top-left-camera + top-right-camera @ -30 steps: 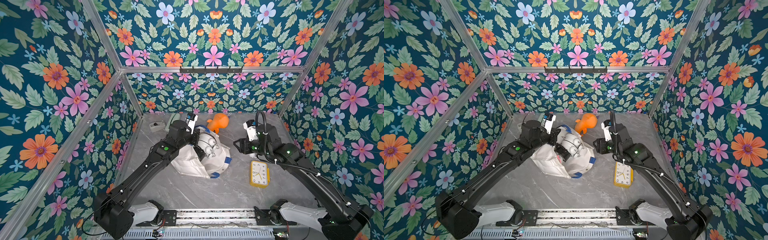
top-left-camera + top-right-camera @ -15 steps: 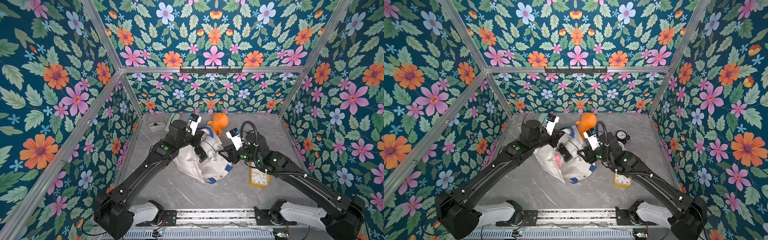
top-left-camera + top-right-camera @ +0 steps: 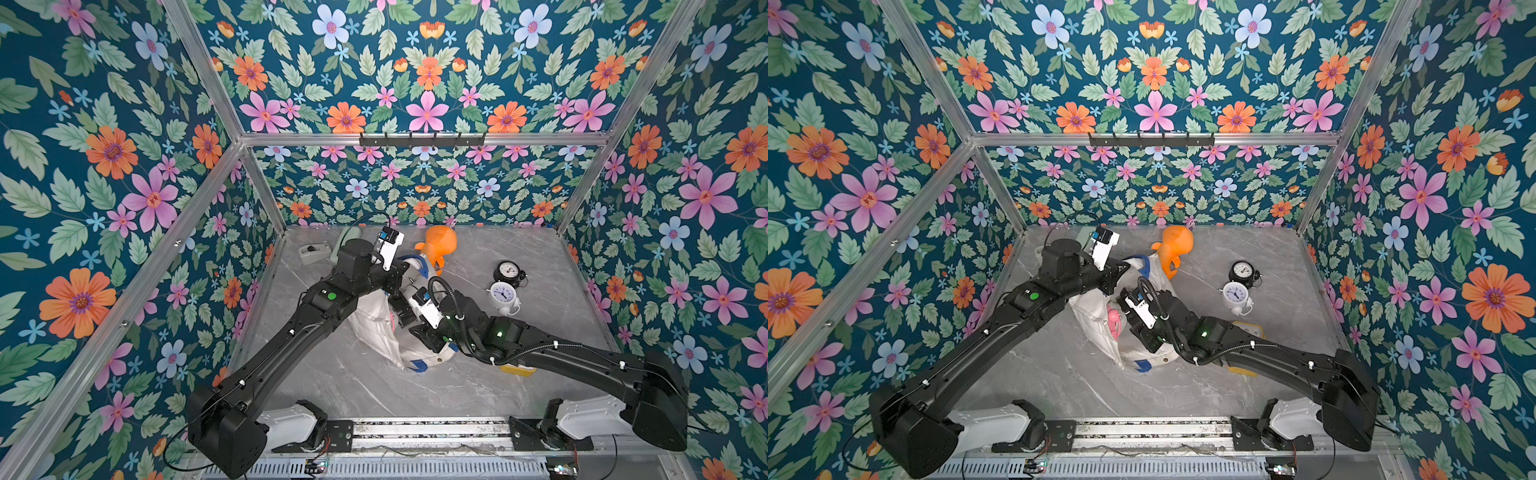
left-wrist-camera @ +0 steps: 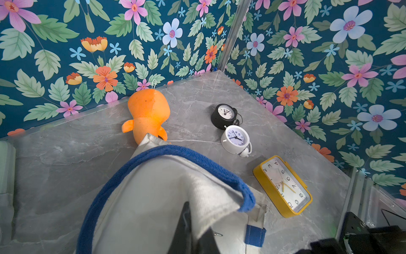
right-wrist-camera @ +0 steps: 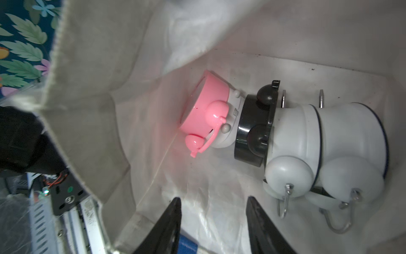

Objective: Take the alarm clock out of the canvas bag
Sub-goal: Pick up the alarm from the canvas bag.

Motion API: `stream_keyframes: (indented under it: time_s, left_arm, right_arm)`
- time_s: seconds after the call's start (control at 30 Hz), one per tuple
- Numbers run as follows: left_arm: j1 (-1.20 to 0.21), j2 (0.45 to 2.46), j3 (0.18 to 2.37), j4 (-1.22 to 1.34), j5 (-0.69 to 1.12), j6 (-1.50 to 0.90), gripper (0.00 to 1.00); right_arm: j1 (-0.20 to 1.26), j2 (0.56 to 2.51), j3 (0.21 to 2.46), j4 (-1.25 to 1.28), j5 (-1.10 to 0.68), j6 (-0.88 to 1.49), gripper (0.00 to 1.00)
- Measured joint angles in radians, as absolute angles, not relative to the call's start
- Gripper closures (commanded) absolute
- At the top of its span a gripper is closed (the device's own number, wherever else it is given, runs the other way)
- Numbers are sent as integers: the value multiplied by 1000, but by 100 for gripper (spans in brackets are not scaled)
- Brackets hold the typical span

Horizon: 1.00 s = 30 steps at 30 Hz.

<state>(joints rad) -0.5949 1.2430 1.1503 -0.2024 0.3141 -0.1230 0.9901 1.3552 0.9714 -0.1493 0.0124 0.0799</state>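
Observation:
The off-white canvas bag (image 3: pixel 374 328) (image 3: pixel 1096 328) with blue strap handles lies in the middle of the table. My left gripper (image 3: pixel 400 279) (image 4: pixel 196 217) is shut on its rim and holds the mouth up. My right gripper (image 5: pixel 213 198) (image 3: pixel 1124 308) stands open at that mouth, nothing between its fingers. Inside the canvas bag (image 5: pixel 197 33) at least four alarm clocks lie in a row: a pink alarm clock (image 5: pixel 204 110) nearest the gripper's line, a black one (image 5: pixel 254 129) behind it, and two white twin-bell ones (image 5: pixel 329 143) deepest. The pink one also peeks out in a top view (image 3: pixel 1113 320).
Outside the bag, to its right, are a black clock (image 3: pixel 508 271), a white clock (image 3: pixel 503 296) and a yellow rectangular clock (image 4: pixel 283 187), which my right arm partly covers in both top views. An orange plush toy (image 3: pixel 438 245) lies behind the bag. A tape dispenser (image 3: pixel 313 252) sits at the back left.
My right gripper has swung left from above the yellow clock to the bag's mouth, its jaws narrowing a little. The left gripper kept its hold and shifted the bag slightly.

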Motion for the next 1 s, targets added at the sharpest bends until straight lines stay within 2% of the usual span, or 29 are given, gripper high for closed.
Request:
stream_keyframes:
  time_s: [0.6,1.0]
  left_arm:
    - [-595,1246,1150,-203,311,-123,100]
    - [-596,1232,1136,-200,304,-123,100]
  right_arm:
    - [997,1387,684,216,120,38,52]
    - [996,1460,620,400,289,27,51]
